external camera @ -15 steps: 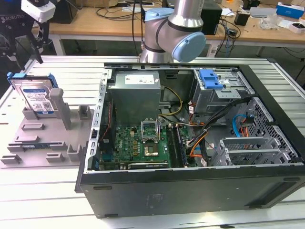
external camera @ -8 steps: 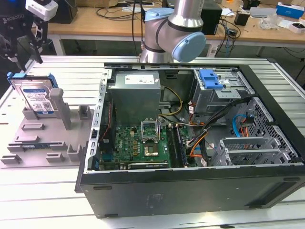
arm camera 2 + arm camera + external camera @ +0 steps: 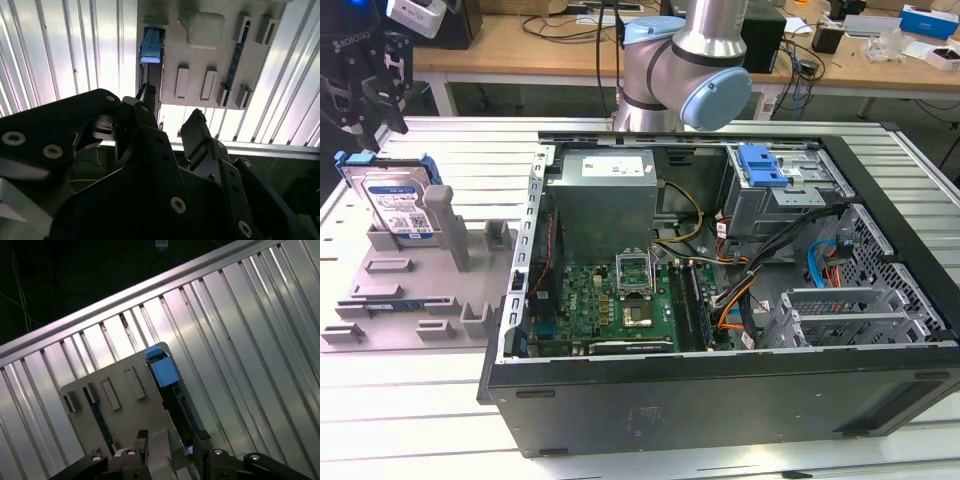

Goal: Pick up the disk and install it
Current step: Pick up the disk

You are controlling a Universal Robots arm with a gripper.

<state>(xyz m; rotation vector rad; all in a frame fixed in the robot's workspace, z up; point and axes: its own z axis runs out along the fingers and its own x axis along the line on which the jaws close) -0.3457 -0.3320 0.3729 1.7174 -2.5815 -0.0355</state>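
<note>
The disk (image 3: 396, 198) is a flat rectangular drive with a silver-metal body, a blue-and-white label on its broad face and a blue plastic bracket framing its edges. It stands on edge, leaning back slightly, in a slot of the grey fixture plate (image 3: 390, 300) at the exterior view's left, well apart from the open computer case (image 3: 720, 400). The gripper (image 3: 375, 118) is black, angular and studded with screw heads. It hangs just above the disk's upper end with its fingers apart and nothing between them. In both wrist views the disk appears edge-on as a thin dark strip capped by the glossy blue bracket (image 3: 151, 47) (image 3: 163, 371), with the two fingertips (image 3: 195, 119) (image 3: 141, 440) spread either side of its line. Whether they touch it cannot be told. The fixture is matte moulded plastic with upright posts and small rectangular blocks. It lies on a table (image 3: 410, 410) of ribbed, bright aluminium profile. The case is dark sheet metal holding a green circuit board (image 3: 620, 295), a plain grey metal box (image 3: 605, 200), bundled coloured cables and a small blue ribbed clip (image 3: 765, 165). The arm (image 3: 690, 60) has smooth silver tubes with pale blue caps.
</note>
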